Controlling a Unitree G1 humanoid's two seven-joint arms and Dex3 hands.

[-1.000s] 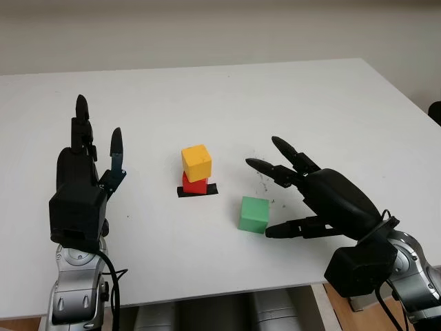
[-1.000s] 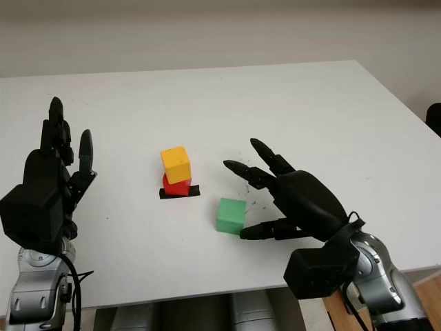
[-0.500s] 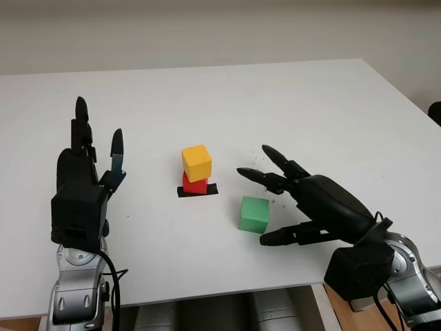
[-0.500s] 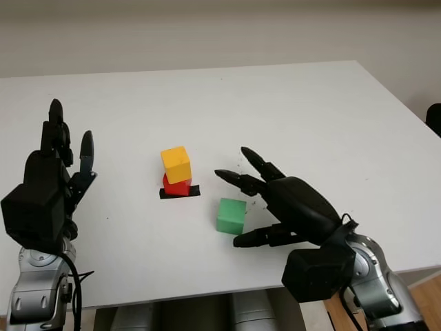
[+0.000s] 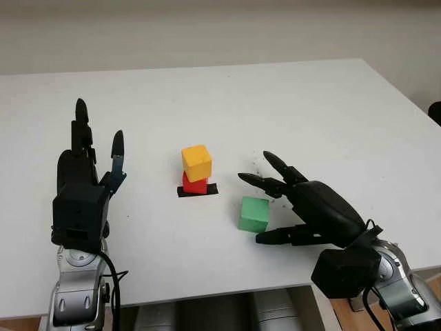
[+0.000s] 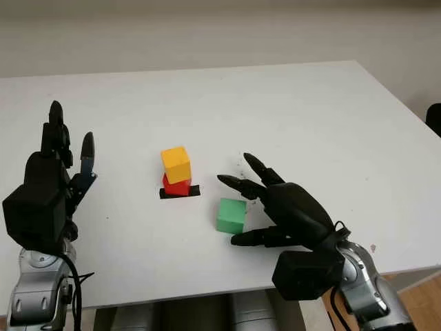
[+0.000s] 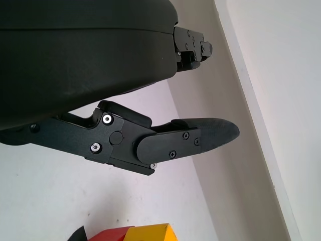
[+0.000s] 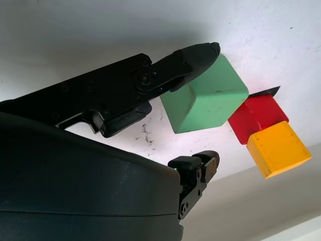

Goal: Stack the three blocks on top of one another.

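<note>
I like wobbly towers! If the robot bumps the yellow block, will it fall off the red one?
Probably, yes. The yellow block sits twisted on the red block, overhanging it, so a nudge could tip it. Its flat faces mean it likely would not roll far. The open right hand is beside the green block, not touching the tower.

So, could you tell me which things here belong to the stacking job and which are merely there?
Job:
- green block, on the table beside the open right hand
- yellow block on the red block

Merely there:
- black strip under the stack
- open left hand, raised
- white table
</note>
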